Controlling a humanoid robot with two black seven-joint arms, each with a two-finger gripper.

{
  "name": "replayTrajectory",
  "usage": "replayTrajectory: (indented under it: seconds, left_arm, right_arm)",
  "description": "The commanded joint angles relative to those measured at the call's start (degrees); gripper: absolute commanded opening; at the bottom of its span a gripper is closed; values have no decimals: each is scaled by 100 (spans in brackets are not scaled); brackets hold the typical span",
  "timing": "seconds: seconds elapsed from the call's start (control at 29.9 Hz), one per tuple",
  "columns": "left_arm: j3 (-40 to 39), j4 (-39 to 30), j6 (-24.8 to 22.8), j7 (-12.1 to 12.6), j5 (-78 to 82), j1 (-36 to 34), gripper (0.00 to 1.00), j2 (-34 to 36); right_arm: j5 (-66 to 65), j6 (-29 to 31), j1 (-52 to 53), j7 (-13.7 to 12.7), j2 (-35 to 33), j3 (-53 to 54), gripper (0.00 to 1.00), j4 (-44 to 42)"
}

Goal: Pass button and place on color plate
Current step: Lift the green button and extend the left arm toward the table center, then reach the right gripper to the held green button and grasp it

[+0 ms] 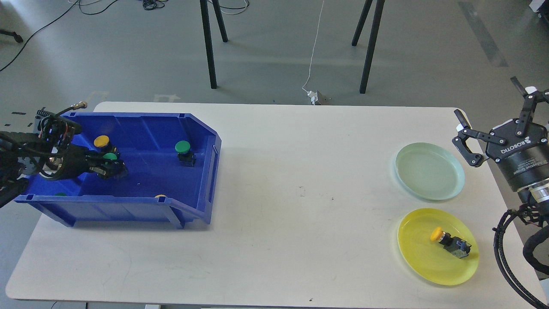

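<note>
At left of frame, the left gripper (110,168) reaches into the blue bin (141,210), apparently closed on a green button (110,156), though the fingers blur together. At right, the right gripper (493,116) gapes wide beside the green plate (429,171).

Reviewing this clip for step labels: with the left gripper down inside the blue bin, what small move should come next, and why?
Probably lift the green-capped push button the left gripper is closed on out of the blue plastic bin. The pale green plate is bare, while the yellow plate already holds a yellow-capped button. The right gripper hangs open beside the plates.
</note>
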Motion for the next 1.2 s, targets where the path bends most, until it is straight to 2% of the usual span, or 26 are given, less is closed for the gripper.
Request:
replayTrajectory:
  seconds: [0.0,0.13,0.23,0.3,0.47,0.6,0.7,0.87,1.0,1.17]
  left_arm:
    - [-806,-1395,-63,0,-204,-234,4,849]
    - [-2044,-3128,-624,0,-1002,-156,5,1598]
    - [-2390,-3754,-766,0,-1951,-42,5,1433]
    - [-2425,-3939,-749,0,-2479,-15,5,1003]
    - [-2443,-3634,-556,0,-3342,38,5,-543]
    - [-2452,-3211,-274,0,-3430,178,5,-1318]
    - [-2487,-3211,-230,0,-3431,214,5,-1416]
    - [-2469,-3254,-248,0,-3404,231,6,-1372]
    - [-2461,-3246,-265,0,-3404,231,6,-1407]
    - [-2469,-3246,-292,0,-3413,231,6,-1390]
  right_arm:
    - [-17,0,0,0,-33,4,99,0]
    - [-254,-26,-26,0,-60,-14,99,-17]
    - [-894,-52,-88,0,-104,-23,99,-26]
    - [-1308,-44,-175,-9,-226,-58,99,9]
    - [-1547,18,-334,-254,-420,-523,99,123]
    - [-1538,131,-141,-457,-359,-962,99,203]
    - [-1511,342,323,-466,-324,-1453,99,133]
    - [-1223,387,1606,-387,168,-2579,99,-16]
    - [-555,413,2643,-396,353,-3299,99,-587]
    - [-316,651,3725,-396,529,-4170,99,-1088]
